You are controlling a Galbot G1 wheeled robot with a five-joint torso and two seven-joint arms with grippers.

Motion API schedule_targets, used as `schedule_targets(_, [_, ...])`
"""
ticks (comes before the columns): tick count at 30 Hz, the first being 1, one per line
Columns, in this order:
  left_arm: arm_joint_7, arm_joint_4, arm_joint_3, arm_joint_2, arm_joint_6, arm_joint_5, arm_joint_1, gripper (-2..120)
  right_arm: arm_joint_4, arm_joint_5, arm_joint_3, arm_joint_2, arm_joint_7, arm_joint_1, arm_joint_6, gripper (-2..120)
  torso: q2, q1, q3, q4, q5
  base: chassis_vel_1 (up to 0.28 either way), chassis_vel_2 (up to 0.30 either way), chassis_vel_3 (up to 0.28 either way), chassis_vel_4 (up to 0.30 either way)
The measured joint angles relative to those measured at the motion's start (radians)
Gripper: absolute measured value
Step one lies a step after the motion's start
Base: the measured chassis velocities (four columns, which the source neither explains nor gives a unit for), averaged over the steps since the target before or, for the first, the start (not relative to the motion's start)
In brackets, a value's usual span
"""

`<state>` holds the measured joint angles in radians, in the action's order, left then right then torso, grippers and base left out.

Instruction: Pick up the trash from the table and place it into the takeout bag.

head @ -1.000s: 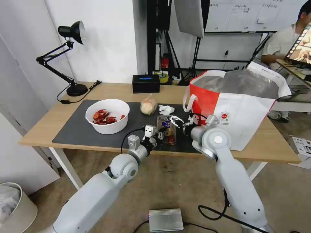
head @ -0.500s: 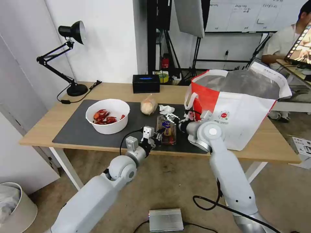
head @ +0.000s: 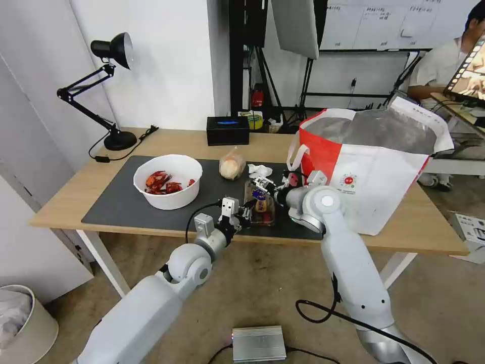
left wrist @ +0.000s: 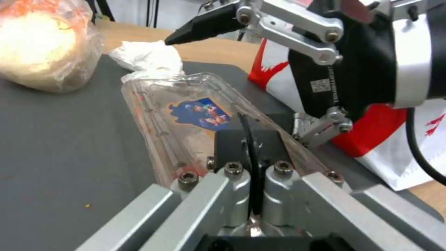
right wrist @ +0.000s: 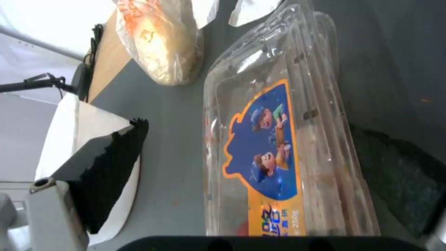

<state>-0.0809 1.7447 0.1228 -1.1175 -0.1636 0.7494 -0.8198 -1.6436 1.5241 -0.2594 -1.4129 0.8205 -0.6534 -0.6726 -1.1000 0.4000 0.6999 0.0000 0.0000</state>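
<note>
Four pieces of trash lie on the table (head: 404, 232): one clear plastic tray (head: 261, 202) with a blue cartoon label, one bagged bun (head: 231, 166), one crumpled tissue (head: 259, 170) and one white bowl (head: 168, 181) of red crayfish shells. All four sit on the dark grey mat (head: 121, 207), the tray near the mat's front edge, the bun and tissue just behind it, the bowl well apart to the left. One takeout bag (head: 374, 172) stands open on the right end of the table, its foil lining showing (a small round red logo on its white front). The left gripper (head: 246, 213) has its fingers (left wrist: 232, 143) pressed together on the tray's near edge, pinching the thin plastic between them. The right gripper (head: 263, 183) hovers over the tray's far end, jaws spread wide, one dark fingertip (left wrist: 195, 26) close above the tissue; I cannot tell whether it touches the tray. In the right wrist view the tray (right wrist: 278, 139) lies beside the bun (right wrist: 160, 38). Farther back on the light wood stand one black box (head: 228, 130) and one black desk lamp (head: 103, 86). Beyond are a white wall, tripod legs and a whiteboard.
</note>
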Motion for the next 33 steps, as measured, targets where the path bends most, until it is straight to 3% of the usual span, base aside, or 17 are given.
schedule_targets(11, [0.000, 0.006, -0.006, 0.002, 0.003, 0.000, -0.006, 0, 0.025, 0.038, -0.021, -0.011, -0.002, 0.000, -0.047, 100, 0.000, 0.000, 0.000, 0.0000, 0.0000, 0.000, 0.000, 0.000, 0.000])
schedule_targets(33, [0.002, 0.018, -0.013, 0.002, 0.007, 0.001, -0.022, 0, 0.058, 0.042, -0.033, -0.014, -0.038, 0.002, -0.050, 99, 0.000, 0.000, 0.000, -0.0002, 0.0001, 0.000, 0.000, 0.000, 0.000])
